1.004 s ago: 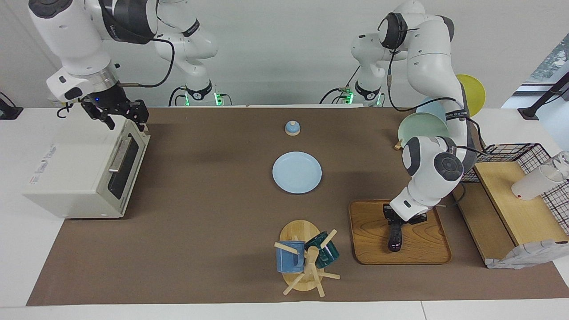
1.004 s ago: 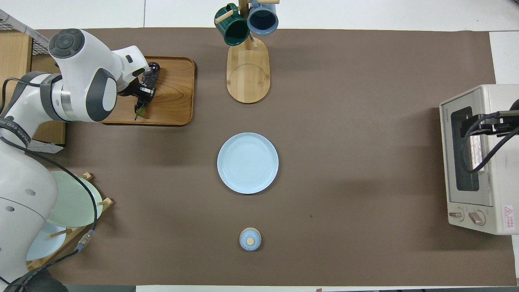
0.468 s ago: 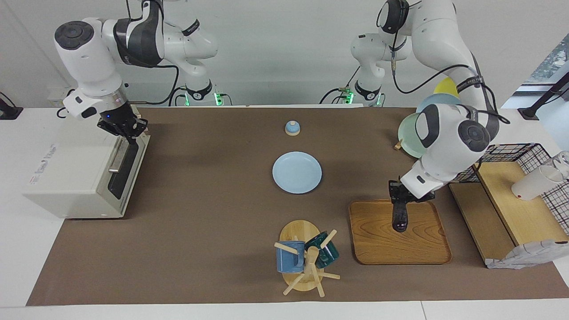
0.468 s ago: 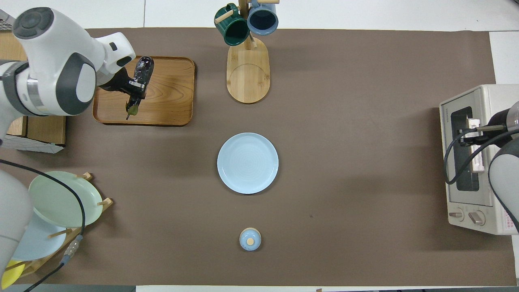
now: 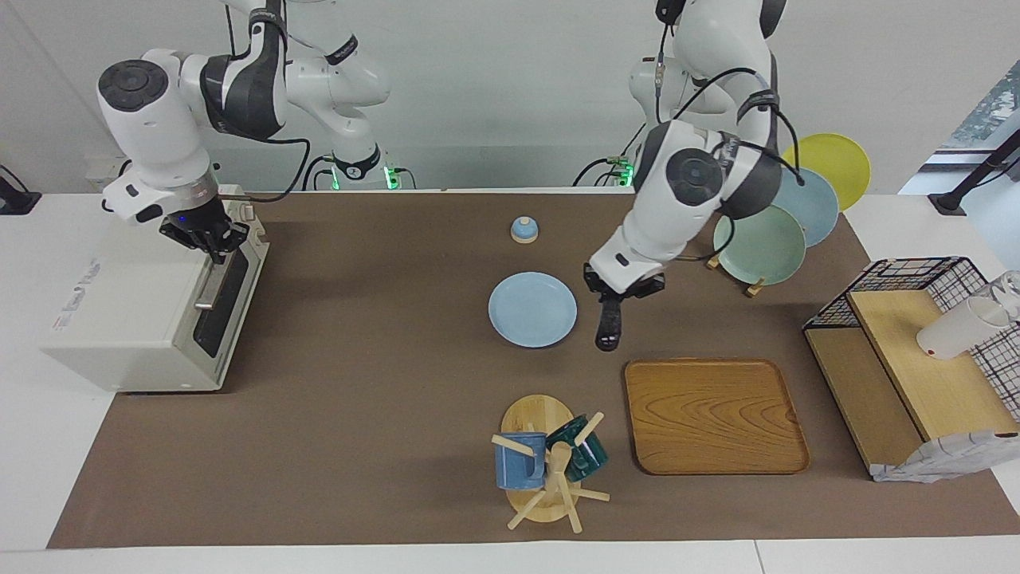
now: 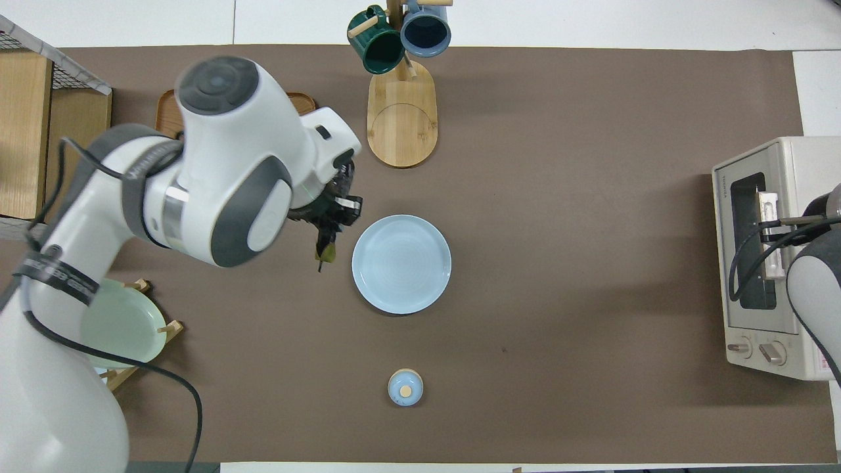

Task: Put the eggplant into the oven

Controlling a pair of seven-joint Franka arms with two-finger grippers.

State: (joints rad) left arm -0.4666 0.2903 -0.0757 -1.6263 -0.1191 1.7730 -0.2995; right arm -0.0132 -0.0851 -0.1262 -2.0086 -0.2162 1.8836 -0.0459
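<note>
The right claw [image 5: 213,249], pressed together on the silver bar handle [image 5: 209,288] of the boxy off-white toaster oven [image 5: 151,307], sits at the door's top edge, the dark glass door looking not yet dropped. The left claw [image 5: 617,296] pinches the long, glossy dark purple eggplant [image 5: 609,327] around its middle, holding it roughly level in the air just beside the light blue round plate [image 5: 532,309], well apart from the oven. It looks light, firm and slick-skinned, so this grip at mid-body would probably swing less.

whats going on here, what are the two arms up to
The left gripper holds the eggplant around its middle, up in the air beside the light blue plate, with the wooden tray now bare. The right gripper is shut at the handle of the oven, whose door looks closed.
</note>
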